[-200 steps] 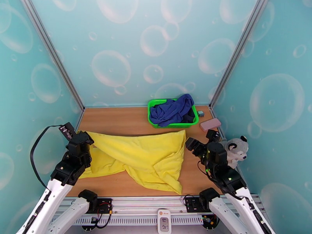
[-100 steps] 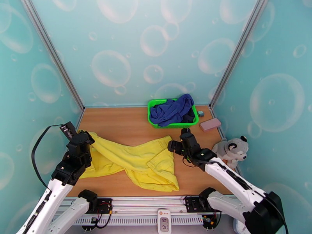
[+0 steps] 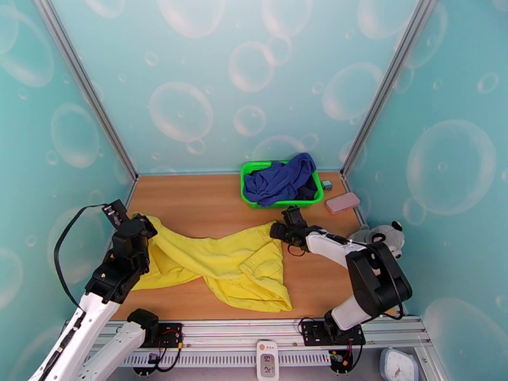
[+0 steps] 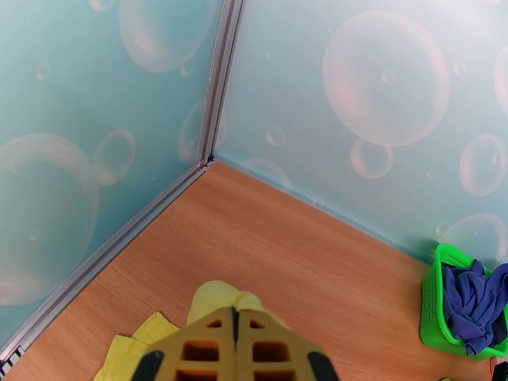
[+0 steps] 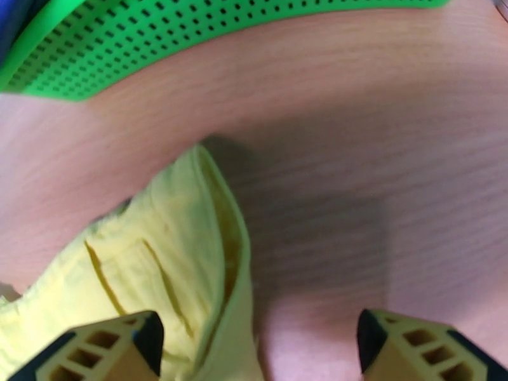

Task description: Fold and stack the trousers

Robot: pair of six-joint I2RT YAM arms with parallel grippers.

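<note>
Top external view, yellow trousers (image 3: 216, 261) crumpled at lower centre of the frame, left gripper (image 3: 140, 223) pinched shut on their left end, right gripper (image 3: 277, 231) spread open at their upper right corner, green basket (image 3: 249, 185) above

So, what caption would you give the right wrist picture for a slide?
Open right gripper at the trousers' edge, green basket just beyond.

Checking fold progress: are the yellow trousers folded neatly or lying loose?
Lying loose: the trousers sprawl rumpled across the table, one end pinched in the shut left gripper, the open right gripper over another corner.
</note>
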